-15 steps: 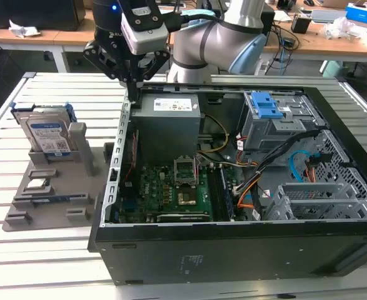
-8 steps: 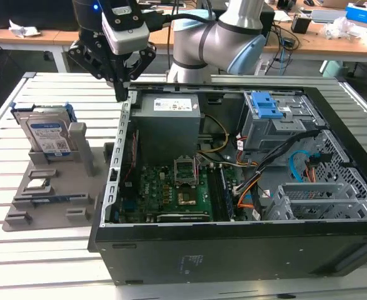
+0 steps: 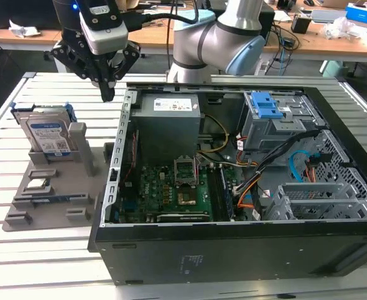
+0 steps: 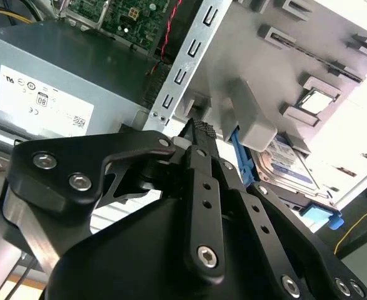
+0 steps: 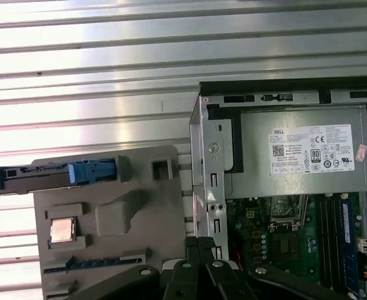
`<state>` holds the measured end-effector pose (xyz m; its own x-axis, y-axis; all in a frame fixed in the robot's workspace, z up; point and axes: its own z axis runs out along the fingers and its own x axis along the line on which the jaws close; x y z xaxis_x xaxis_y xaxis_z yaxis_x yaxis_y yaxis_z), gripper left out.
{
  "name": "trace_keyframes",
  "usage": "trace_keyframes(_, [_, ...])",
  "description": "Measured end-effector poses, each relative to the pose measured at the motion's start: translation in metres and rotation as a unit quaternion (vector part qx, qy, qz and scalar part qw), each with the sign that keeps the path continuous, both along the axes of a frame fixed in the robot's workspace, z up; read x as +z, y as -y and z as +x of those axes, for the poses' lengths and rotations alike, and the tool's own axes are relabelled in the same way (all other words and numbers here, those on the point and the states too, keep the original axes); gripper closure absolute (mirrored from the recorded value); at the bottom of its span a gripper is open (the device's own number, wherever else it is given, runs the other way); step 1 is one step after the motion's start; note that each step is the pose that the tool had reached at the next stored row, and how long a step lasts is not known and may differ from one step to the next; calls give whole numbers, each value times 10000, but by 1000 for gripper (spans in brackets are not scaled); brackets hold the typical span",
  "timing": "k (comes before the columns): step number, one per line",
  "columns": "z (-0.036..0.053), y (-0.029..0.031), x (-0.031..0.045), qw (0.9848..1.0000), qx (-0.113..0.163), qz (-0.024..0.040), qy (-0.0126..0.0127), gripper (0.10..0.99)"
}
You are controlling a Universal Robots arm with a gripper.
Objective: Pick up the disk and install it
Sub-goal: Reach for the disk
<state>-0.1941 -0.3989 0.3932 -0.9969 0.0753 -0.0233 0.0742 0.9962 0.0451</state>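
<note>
The disk (image 3: 45, 134), a silver drive with a white-and-blue label in a blue bracket, stands on edge at the back of a grey holder (image 3: 77, 187) on the exterior view's left. My gripper (image 3: 108, 94) hangs above the table between the disk and the open computer case (image 3: 233, 234), off to the disk's right and clear of it. Its black fingers are shut together with nothing between them. The second wrist view shows the shut gripper (image 4: 199, 131) with the disk (image 4: 283, 165) beyond it. In the first wrist view the disk (image 5: 52, 177) appears edge-on, apart from the gripper (image 5: 199, 245).
The holder also carries a small square chip (image 3: 38, 184) and a thin blue-edged stick (image 3: 52, 199). Inside the case sit a grey power supply (image 3: 167, 119), the motherboard (image 3: 170, 190), a drive cage with a blue latch (image 3: 264, 106) and loose cables (image 3: 283, 156). The slatted metal table (image 3: 45, 262) surrounds everything.
</note>
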Motion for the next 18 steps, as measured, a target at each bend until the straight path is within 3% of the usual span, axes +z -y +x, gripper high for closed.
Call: trace_keyframes(18, [-307, 0, -2, 10000, 0, 0, 0, 980])
